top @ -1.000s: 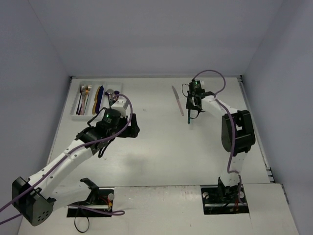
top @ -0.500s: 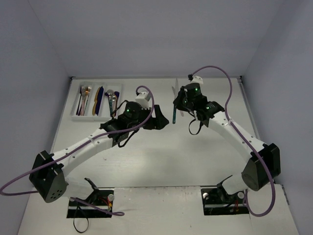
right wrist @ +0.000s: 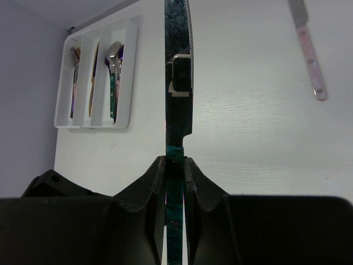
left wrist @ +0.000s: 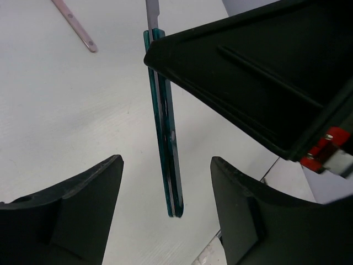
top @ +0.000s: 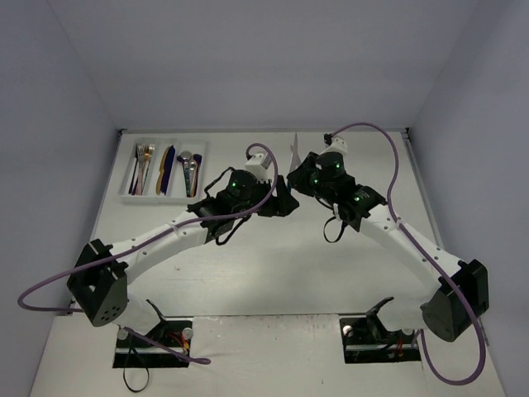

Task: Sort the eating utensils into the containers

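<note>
Mid-frame, the right end effector [right wrist: 174, 165] was clamped on a teal-handled steel knife [right wrist: 177, 66], its handle between the parted fingers of the left end effector [left wrist: 165, 165]. Early release risked dropping it, far from the upper-left white tray [top: 124, 194].

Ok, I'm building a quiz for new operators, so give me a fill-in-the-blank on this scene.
The right pincer is shut on a knife whose handle is ____.
The left pincer stands ____ around that handle.
A second knife lying on the table has a ____ handle.
The white tray has ____ compartments.
Missing words: teal, open, pink, three.
</note>
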`<state>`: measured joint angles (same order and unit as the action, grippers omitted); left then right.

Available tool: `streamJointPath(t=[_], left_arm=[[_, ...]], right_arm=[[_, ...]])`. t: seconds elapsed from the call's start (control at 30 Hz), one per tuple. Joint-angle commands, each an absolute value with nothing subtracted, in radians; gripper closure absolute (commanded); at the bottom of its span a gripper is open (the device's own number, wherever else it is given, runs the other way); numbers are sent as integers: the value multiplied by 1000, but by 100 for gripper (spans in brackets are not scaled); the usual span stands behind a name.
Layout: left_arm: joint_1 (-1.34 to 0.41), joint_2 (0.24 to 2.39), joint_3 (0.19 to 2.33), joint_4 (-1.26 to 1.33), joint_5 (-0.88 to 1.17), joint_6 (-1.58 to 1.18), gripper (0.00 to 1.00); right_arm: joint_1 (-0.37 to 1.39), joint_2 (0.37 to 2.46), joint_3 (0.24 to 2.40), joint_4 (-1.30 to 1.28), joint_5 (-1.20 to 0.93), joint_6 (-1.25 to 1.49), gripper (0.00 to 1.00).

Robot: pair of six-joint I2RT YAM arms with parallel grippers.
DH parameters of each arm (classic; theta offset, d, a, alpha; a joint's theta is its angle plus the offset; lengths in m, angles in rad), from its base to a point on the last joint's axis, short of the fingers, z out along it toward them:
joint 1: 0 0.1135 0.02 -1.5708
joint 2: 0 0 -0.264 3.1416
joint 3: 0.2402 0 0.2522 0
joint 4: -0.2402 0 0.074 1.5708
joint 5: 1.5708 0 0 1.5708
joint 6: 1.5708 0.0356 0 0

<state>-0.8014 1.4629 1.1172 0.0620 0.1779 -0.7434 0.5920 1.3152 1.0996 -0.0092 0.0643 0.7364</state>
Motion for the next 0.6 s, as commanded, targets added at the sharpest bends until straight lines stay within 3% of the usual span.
streamJointPath(t=[0.0, 0.07, 0.2, 0.3, 0.37, 0.47, 0.57], left_arm=[[-815, 1456, 1175, 146, 143, -762, 47], [-817, 1454, 1174, 144, 132, -757, 57], [-818, 1431, 1158, 143, 94, -752, 89], [-818, 1411, 1136, 139, 71, -750, 98], [-817, 1403, 1129, 122, 60, -743, 100], [-814, 1390, 1122, 87, 35, -728, 100], [-786, 1376, 1107, 40, 16, -709, 100]], right_arm=[[606, 1254, 1090, 108, 52, 792, 100], [608, 1249, 1084, 115, 47, 796, 100], [611, 1251, 1076, 118, 53, 793, 100], [611, 1263, 1069, 118, 56, 789, 99], [611, 1276, 1071, 117, 53, 780, 87], [610, 1289, 1077, 117, 63, 756, 57], [605, 1295, 1080, 114, 79, 728, 40]])
